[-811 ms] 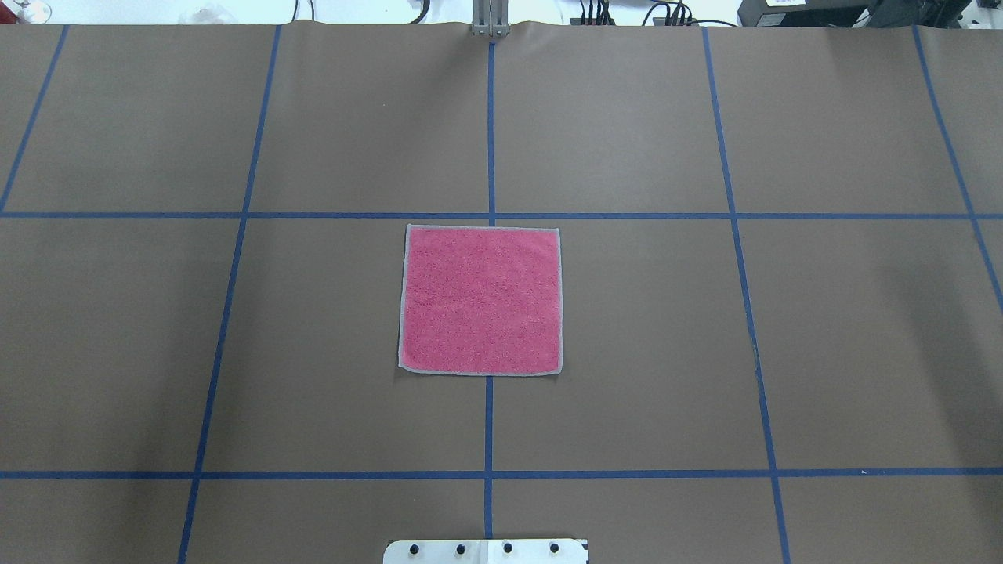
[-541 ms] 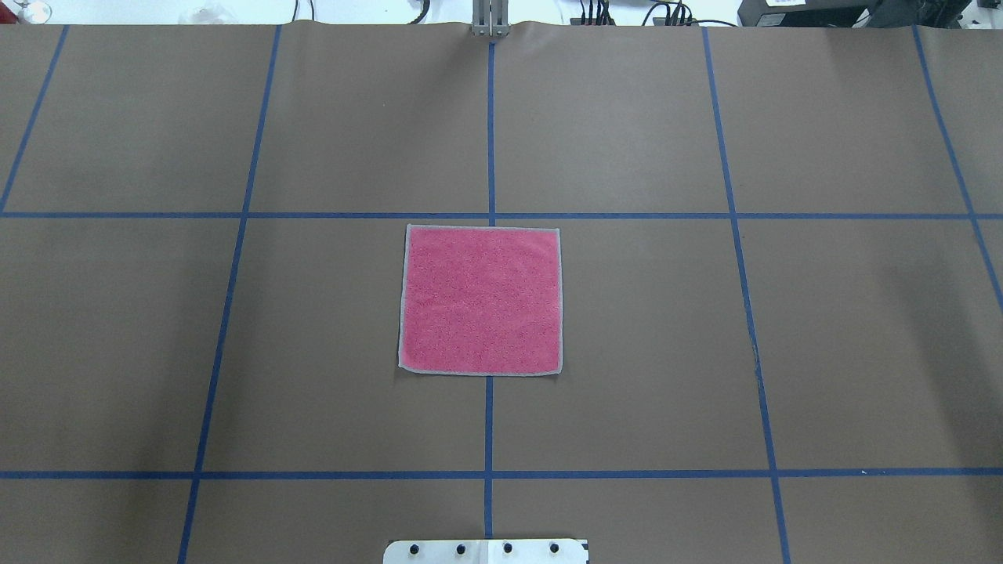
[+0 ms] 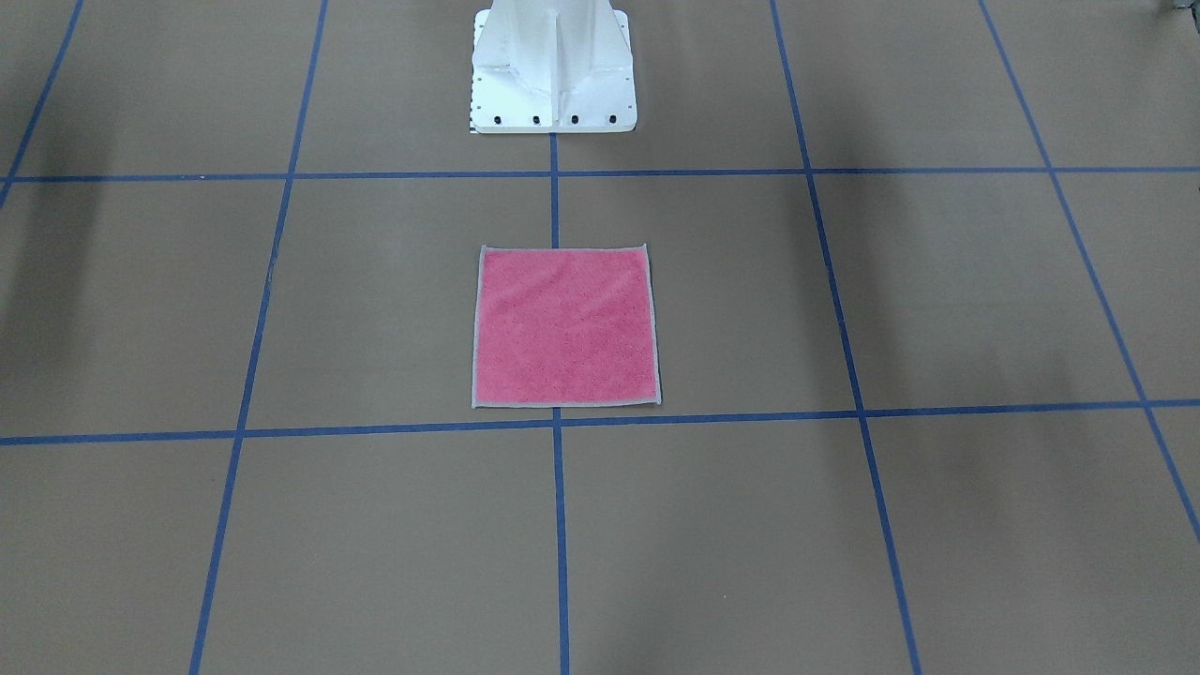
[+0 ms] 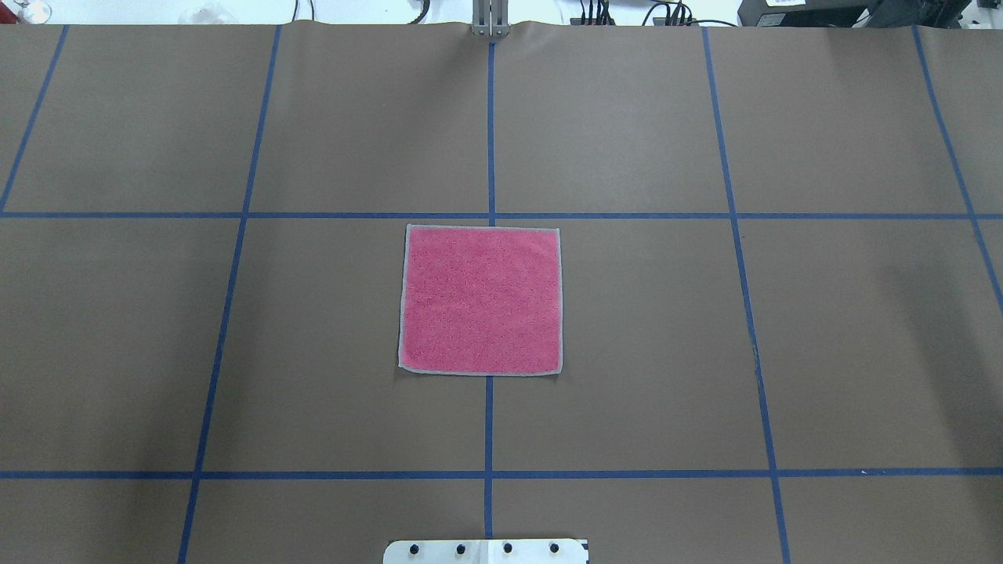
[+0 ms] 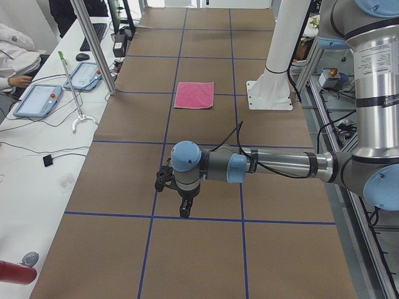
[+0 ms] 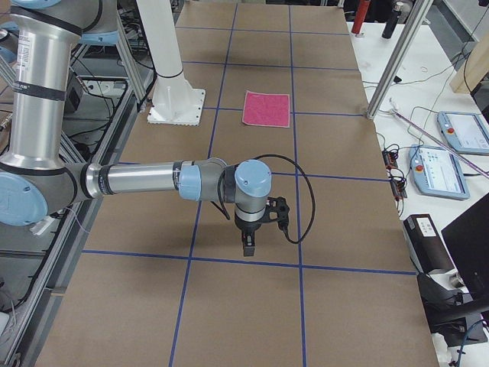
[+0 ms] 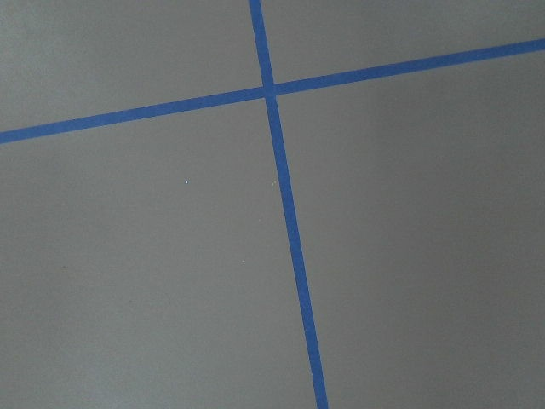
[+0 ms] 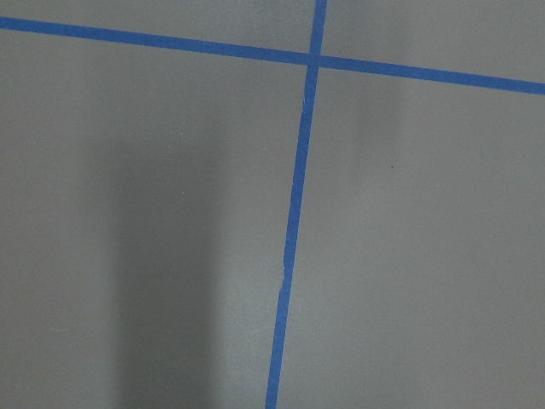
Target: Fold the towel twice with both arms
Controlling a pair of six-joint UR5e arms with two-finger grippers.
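Nearest in the side views, we see the left gripper (image 5: 184,210) and the right gripper (image 6: 248,246), each pointing down above the brown table (image 4: 642,329). We cannot tell whether either one's jaws are apart or together. Farther on, well apart from both, the towel (image 4: 480,300) lies flat and unfolded, pink face up. It straddles the centre blue tape line (image 4: 489,423), just beyond the white pedestal (image 3: 553,75).

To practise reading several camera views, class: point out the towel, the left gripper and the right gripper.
towel (image 4: 480,300): overhead exterior view, middle of its pink face.
left gripper (image 5: 184,213): exterior left view, midway between its fingertips.
right gripper (image 6: 248,251): exterior right view, midway between its fingertips.
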